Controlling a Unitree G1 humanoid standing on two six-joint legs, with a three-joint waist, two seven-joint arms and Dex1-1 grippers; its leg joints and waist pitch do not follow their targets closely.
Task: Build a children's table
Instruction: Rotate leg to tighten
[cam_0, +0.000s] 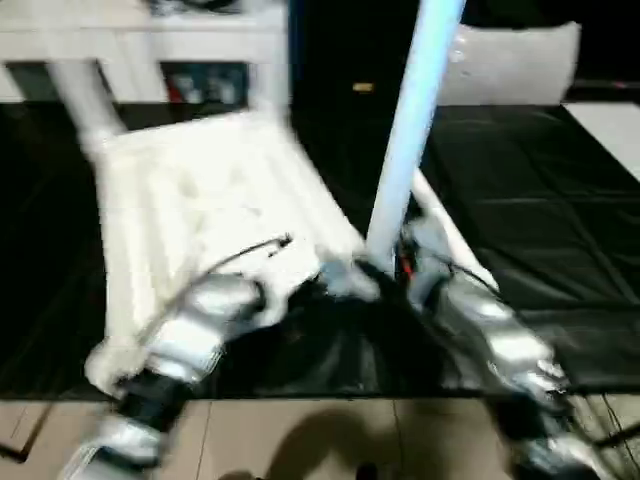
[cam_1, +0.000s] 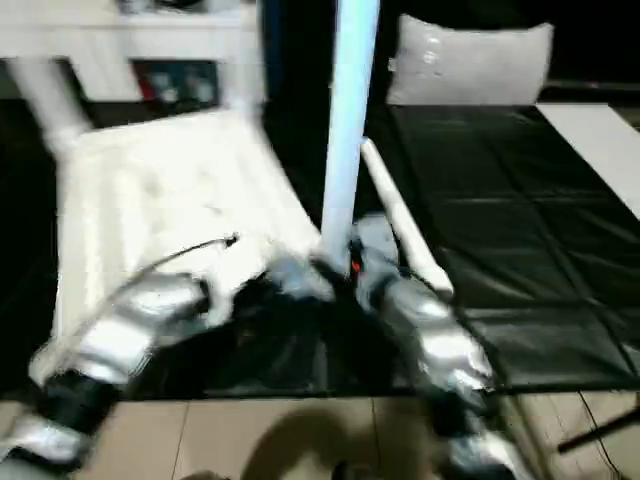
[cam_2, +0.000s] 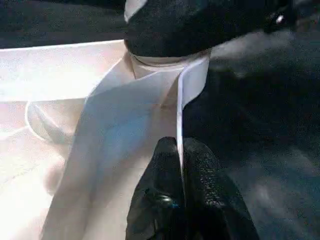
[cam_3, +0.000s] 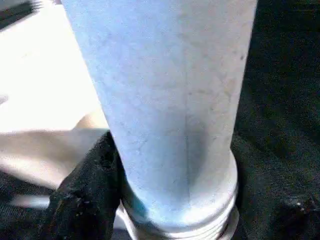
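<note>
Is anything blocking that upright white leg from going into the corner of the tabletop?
Nothing visible does. The leg already stands upright at the tabletop near corner, its base by the right gripper; the joint itself is blurred.

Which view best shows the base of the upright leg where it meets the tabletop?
The right wrist view: the upright leg is close up, its ringed base plain, a black finger of the right hand beside it. Both eye views show the lower part of the leg standing at the tabletop corner, blurred. The left wrist view catches the left fingers pinching the tabletop edge.
</note>
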